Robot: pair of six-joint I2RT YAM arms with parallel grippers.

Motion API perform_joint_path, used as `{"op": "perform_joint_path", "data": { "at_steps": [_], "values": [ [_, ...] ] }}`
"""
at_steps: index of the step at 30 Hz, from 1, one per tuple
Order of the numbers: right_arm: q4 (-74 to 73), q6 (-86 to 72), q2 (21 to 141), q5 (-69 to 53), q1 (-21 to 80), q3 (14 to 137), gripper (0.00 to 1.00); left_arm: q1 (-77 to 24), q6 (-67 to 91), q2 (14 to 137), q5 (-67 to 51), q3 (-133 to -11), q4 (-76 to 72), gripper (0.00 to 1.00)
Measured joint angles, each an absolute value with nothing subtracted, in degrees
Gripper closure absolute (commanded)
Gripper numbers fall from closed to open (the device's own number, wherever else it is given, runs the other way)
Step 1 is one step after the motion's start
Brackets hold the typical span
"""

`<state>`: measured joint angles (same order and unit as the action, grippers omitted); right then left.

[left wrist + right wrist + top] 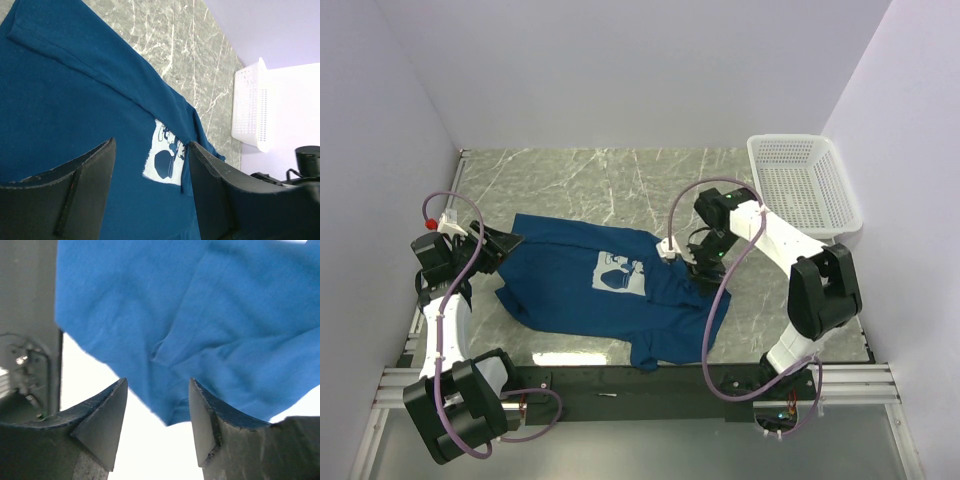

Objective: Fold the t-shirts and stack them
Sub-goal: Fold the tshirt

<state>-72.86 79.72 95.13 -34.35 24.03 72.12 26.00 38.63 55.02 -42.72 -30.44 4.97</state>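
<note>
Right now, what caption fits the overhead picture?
Left gripper and right gripper poised at opposite sides of a rumpled blue t-shirt on a marble table, white basket beyond.

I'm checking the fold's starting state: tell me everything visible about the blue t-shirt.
The dark blue t-shirt looks like soft cotton, with a white-and-blue chest print facing up. It lies unfolded and creased on the marble-patterned table. The left gripper and right gripper stand open at its opposite ends.

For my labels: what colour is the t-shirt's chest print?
White chest print, dark blue figures, on dark blue cotton t-shirt; best in left wrist view.
</note>
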Motion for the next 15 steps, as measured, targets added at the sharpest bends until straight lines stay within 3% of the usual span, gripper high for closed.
{"op": "perform_joint_path", "data": {
  "at_steps": [15],
  "values": [
    [-68.3, 79.3, 105.2, -29.3, 29.5, 77.6, 0.39, 26.0, 38.7, 55.0, -42.9, -30.4, 5.0, 0.35]
  ]
}}
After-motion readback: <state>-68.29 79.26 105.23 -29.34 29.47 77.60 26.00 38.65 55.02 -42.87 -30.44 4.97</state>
